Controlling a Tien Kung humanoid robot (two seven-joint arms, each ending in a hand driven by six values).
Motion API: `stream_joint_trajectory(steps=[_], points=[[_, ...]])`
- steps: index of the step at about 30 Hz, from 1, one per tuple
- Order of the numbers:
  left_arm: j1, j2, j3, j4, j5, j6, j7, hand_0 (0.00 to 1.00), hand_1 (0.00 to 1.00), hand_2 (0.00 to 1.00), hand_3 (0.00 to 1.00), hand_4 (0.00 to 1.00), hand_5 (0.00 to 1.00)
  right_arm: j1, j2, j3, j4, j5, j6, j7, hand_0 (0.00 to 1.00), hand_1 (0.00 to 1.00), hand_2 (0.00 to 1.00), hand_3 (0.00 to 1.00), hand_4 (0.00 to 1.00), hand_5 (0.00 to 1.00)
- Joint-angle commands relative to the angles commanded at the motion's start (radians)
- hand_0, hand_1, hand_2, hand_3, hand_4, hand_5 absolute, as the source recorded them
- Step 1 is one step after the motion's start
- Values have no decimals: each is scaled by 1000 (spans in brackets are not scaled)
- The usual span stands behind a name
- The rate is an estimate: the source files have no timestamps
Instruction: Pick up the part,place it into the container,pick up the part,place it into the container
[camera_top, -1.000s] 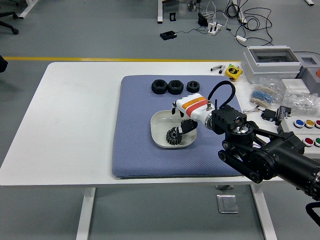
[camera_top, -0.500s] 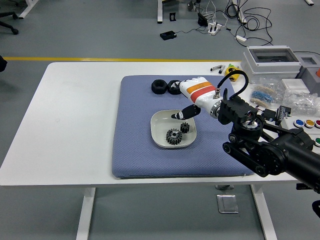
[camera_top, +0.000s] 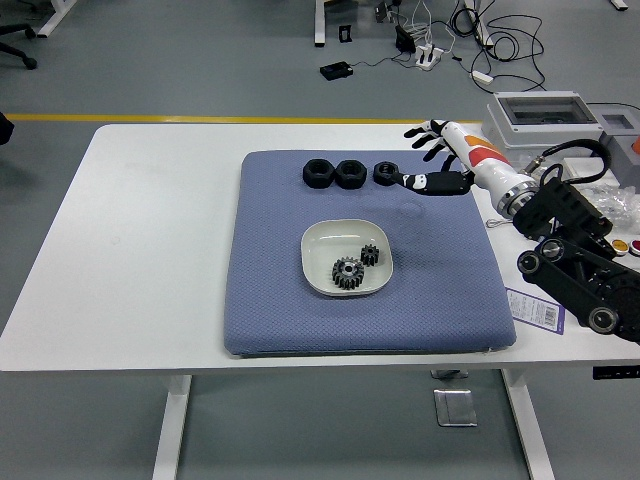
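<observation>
The right hand (camera_top: 440, 160) has a white shell with an orange and a red band near the wrist, and black fingers (camera_top: 425, 183). A metal ring joins it to the right arm (camera_top: 570, 260), which is black, with round joint covers and a black cable looping above.

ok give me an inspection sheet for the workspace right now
surface: white table with a blue mat on it
job's things: white bowl on the mat holds two gears; three black nuts in a row at the mat's far edge
clutter: grey box, bagged small parts and a button panel at the table's right end
grippers: right hand open, over the mat's far right corner beside the nuts; left not in view
cables: power strip and leads on the floor
surroundings: grey floor with a yellow line
</observation>
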Motion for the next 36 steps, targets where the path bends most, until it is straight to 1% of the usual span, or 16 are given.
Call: stream_joint_trajectory(steps=[5,6,7,9,11,12,13,15,17,18,21,23,24,26,30,36], points=[[1,-1,-2,1,0,1,-2,516,539,692,599,590,567,-90,-72,81,93,215,53,46,597,683,762,685,917,508],[0,-2,1,2,-7,1,-5,520,544,693,600,591,568,-118,-90,107,114,260,68,63,695,741,793,764,992,668],[0,-2,1,2,-11,1,-6,520,544,693,600,591,568,-140,-99,126,127,299,79,74,695,741,793,764,992,668],[0,-3,3,2,-15,1,-8,520,544,693,600,591,568,-178,-106,160,140,377,99,97,695,741,793,764,992,668],[1,-2,3,1,-15,0,-8,520,544,693,600,591,568,-216,-109,189,138,468,134,114,695,741,793,764,992,668],[1,-2,3,1,-14,0,-7,522,545,689,600,590,567,-224,-109,193,133,507,144,115,716,750,809,836,998,744],[1,-1,5,-1,-15,-1,-6,522,545,689,600,590,567,-238,-111,193,123,553,159,113,716,750,809,836,998,744],[1,1,12,-3,-15,-3,-6,522,545,689,600,590,567,-258,-114,199,116,612,165,119,716,750,809,836,998,744],[3,1,13,-4,-17,-4,-7,522,545,689,600,590,567,-283,-115,217,114,619,170,133,716,750,809,836,998,744],[4,0,12,-4,-17,-4,-8,525,546,690,599,590,568,-295,-115,228,114,617,173,139,729,762,817,844,998,774],[6,-1,9,-4,-14,-4,-8,525,546,690,599,590,568,-335,-115,268,120,612,177,162,729,762,817,844,998,774],[9,-1,7,-4,-11,-4,-7,525,546,690,599,590,568,-359,-112,291,127,612,175,175,729,762,817,844,998,774],[10,-2,6,-4,-8,-5,-6,525,548,685,599,589,568,-374,-109,303,132,612,175,181,743,766,818,848,998,801],[13,-2,3,-4,-1,-5,-4,525,548,685,599,589,568,-397,-103,319,140,612,174,189,743,766,818,848,998,801],[17,-2,-8,-4,19,-5,1,525,548,685,598,590,572,-424,-92,336,147,616,173,197,742,766,819,850,998,807],[19,-3,-12,-2,26,-7,1,526,551,685,597,589,571,-438,-86,353,151,619,170,205,743,767,821,850,998,815]])
